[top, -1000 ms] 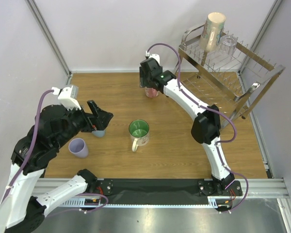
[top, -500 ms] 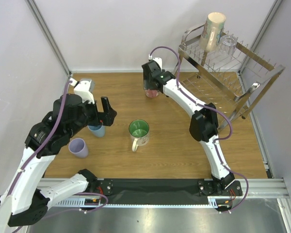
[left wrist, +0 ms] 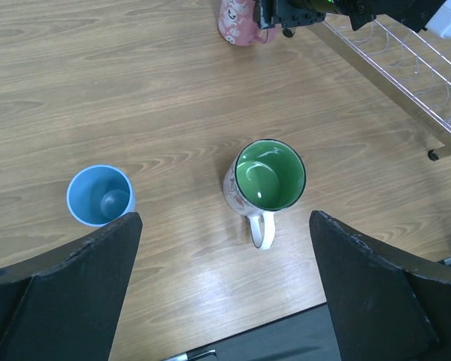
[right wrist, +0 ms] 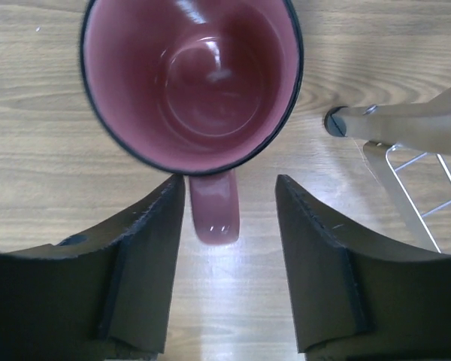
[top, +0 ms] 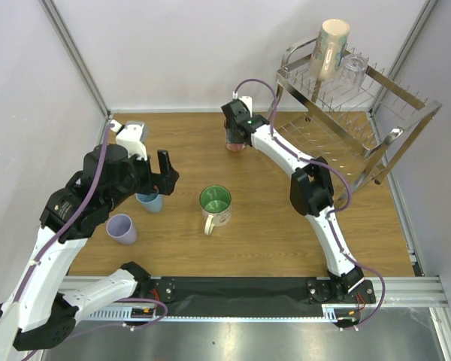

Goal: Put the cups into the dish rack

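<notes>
1. Top view: my right gripper sits low over the pink mug, upper middle of the frame, just left of the dish rack. The beige mug and clear glass sit on its top shelf. My left gripper hangs by the light-blue tumbler. The lavender tumbler and the white mug with green inside wait on the table, which is smooth light wood. White walls and metal posts box it in.
2. Left wrist view: the fingers are spread wide and hold nothing. If I drop crooked, one could knock a cup over.
3. Right wrist view: the fingers stand apart, one on each side of the handle, not pinching. If I squeeze off-centre, the pink mug may spin on the slick wood. The rack leg is close on the right, so I could bump it.
</notes>
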`<state>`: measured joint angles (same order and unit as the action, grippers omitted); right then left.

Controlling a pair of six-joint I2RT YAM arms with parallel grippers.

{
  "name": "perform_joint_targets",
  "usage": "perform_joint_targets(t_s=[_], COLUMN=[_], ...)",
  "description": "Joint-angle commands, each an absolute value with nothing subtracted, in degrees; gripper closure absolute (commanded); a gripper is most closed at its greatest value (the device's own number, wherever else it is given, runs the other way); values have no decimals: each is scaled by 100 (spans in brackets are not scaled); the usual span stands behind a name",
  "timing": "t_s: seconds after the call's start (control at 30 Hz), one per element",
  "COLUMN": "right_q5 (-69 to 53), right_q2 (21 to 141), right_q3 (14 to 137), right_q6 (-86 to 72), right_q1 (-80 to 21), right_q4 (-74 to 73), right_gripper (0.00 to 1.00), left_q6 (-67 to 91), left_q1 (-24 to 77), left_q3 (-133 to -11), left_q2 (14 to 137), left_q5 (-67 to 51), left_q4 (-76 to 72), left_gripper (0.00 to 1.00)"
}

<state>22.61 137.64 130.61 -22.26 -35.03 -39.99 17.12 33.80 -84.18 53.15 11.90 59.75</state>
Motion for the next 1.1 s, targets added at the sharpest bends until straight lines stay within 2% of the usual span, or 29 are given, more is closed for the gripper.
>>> perform_joint_targets(t_s=[0.0,0.07,0.2,0.43,0.47,0.57,0.73,0.93,1.07], right_q5=[2259,2137,2066,1986,2030,2092,2031,1714,1494], right_q2=[13895,13922,13966,13975,13940,13782,12852,11105,9855], right_q3=[13078,13069,13078,13104,13122,13157,12710,10936,9505], right_q6=[-2250,-2267,-2329,-2329,-2312,-2189,-2109,-1899,-1995], right_q1=[-3419,-3401,-3401,-3357,-3340,-3357,-3384,-3577,-3866], right_q4=[-3709,-3674,-3612,-3717,-3735,-3814,-3850,-3639,-3578], right_gripper=[47,54,59,89,100,100,100,100,100], left_q6=[1512,1494,1494,1529,1538,1564,1635,1801,2029], left_q1=[3296,3261,3234,3199,3208,3191,3182,3164,3164], left_q3=[-8560,-8578,-8596,-8569,-8587,-8683,-8929,-9053,-9009], left_q2=[5317,5326,5326,5291,5291,5326,5510,5774,5871], left_q5=[1266,1274,1274,1257,1257,1266,1081,511,71], left_q4=[5968,5976,5977,6021,6021,6047,6073,5933,5845], left_gripper=[0,0,0,0,0,0,0,2,6])
